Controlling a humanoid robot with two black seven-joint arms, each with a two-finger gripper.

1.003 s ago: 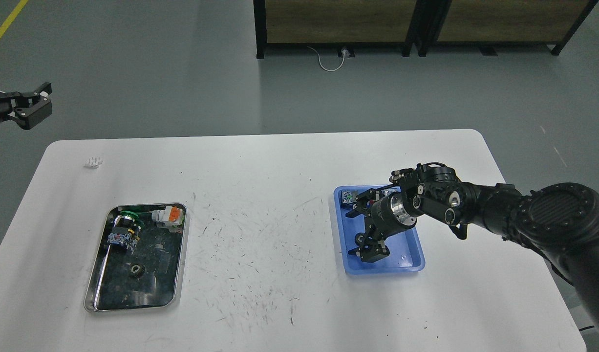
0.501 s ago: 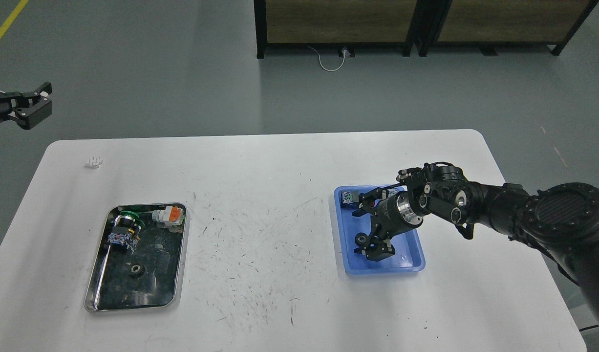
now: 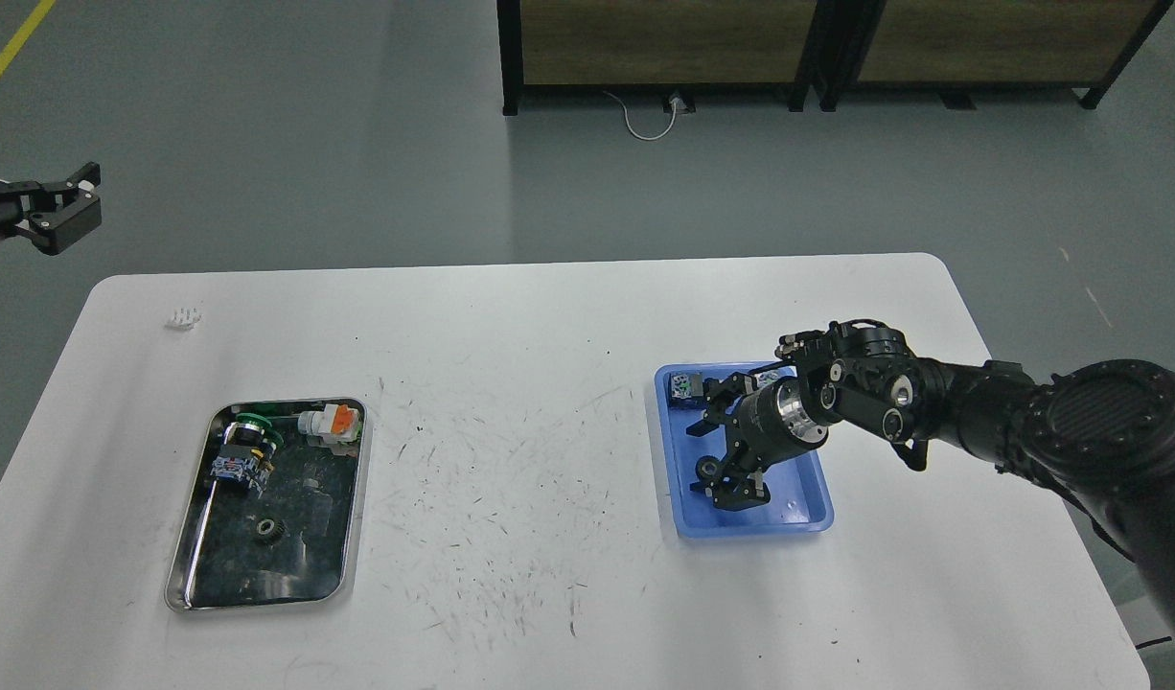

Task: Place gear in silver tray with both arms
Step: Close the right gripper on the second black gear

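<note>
The right end effector (image 3: 717, 446) hangs spread inside the blue tray (image 3: 817, 513) at right of frame; the left end effector (image 3: 56, 206), upper left, looks released. A gear (image 3: 267, 529) lies in the silver tray (image 3: 353, 498), lower left. Centre the fingers over any remaining gear before closing, clear of the walls.

Dark gear (image 3: 268, 530) in silver tray (image 3: 189, 565)

The right gripper (image 3: 717, 450) covers much of the blue tray (image 3: 817, 498), and whatever may lie under it is hidden. Its fingers merge, dark. Far left of that tray, the left gripper (image 3: 56, 206) is cut off by the edge.
</note>
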